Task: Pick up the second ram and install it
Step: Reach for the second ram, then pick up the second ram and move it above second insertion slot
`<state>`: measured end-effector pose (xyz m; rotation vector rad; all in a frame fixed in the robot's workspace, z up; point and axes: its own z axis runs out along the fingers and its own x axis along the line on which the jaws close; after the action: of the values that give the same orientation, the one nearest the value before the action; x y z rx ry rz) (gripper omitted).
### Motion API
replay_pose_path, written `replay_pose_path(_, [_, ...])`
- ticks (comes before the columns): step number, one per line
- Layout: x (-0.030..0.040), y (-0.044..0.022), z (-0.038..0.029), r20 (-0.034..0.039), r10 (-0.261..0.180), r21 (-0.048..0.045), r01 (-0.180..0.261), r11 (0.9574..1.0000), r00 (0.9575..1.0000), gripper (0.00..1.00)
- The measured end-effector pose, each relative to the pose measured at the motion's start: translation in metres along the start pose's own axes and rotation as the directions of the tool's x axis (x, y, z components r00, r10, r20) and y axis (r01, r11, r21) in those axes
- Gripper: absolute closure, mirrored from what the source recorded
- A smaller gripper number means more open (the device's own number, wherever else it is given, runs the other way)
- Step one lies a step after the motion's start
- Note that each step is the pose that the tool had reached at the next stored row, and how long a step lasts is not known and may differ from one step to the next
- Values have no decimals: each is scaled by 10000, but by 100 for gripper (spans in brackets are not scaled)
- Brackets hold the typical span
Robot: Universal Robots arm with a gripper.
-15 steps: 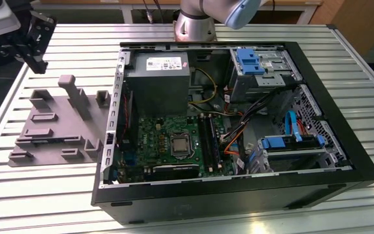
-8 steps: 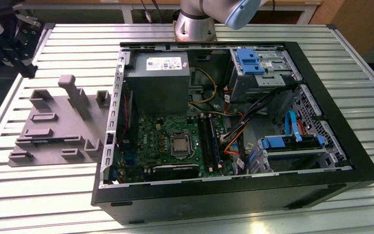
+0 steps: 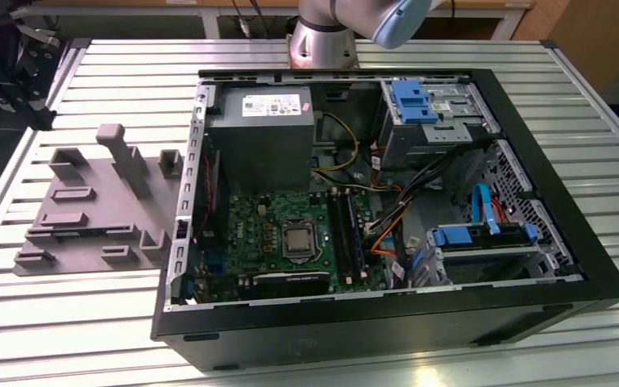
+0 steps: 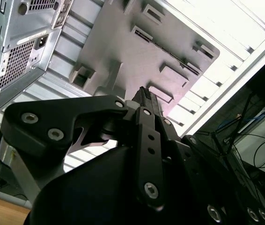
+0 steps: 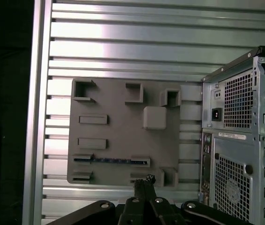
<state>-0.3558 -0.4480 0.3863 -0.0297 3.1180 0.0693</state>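
Counted across the views, there were one black computer case [image 3: 396,330], one green circuit board [image 3: 272,214], one processor socket [image 3: 297,239], one grey power box [image 3: 261,133], two blue drive brackets [image 3: 412,101] [image 3: 479,236], one grey holder plate [image 3: 84,201], one dark memory stick [image 5: 111,160], one slatted metal table [image 3: 73,322], one robot arm [image 3: 326,40] and one gripper [image 5: 144,181].

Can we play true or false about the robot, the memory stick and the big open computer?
1. The second ram sits in slots on the grey holder plate. True.
2. The gripper is carrying the ram. False: in the first wrist view it is shut on nothing, and the ram is on the plate, apart from it.
3. The computer case is open, so the green circuit board shows. True.
4. The holder plate lies inside the case. False: it lies on the slatted table beside the case, on the exterior view's left.
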Motion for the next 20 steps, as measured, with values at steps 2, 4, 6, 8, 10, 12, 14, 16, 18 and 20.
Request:
replay_pose_path(2, [1,0,0,0,0,-1,0,10000,10000,89])
replay_pose_path(4, [24,1,0,1,2,-1,-2,10000,10000,89])
replay_pose_path(6, [67,0,-1,0,0,0,0,10000,10000,89])
replay_pose_path(8, [113,-4,-1,0,0,0,0,10000,10000,89])
replay_pose_path(10, [152,-14,-1,1,0,0,0,10000,10000,89])
replay_pose_path(12, [183,-29,0,0,0,0,0,10000,10000,89])
replay_pose_path(14, [193,-33,0,0,-1,0,1,10000,10000,89])
replay_pose_path(16, [207,-33,-1,0,-1,0,1,10000,10000,89])
replay_pose_path(18, [221,-32,-1,0,-1,0,1,10000,10000,89])
replay_pose_path(20, [222,-33,-1,1,-1,0,1,10000,10000,89])
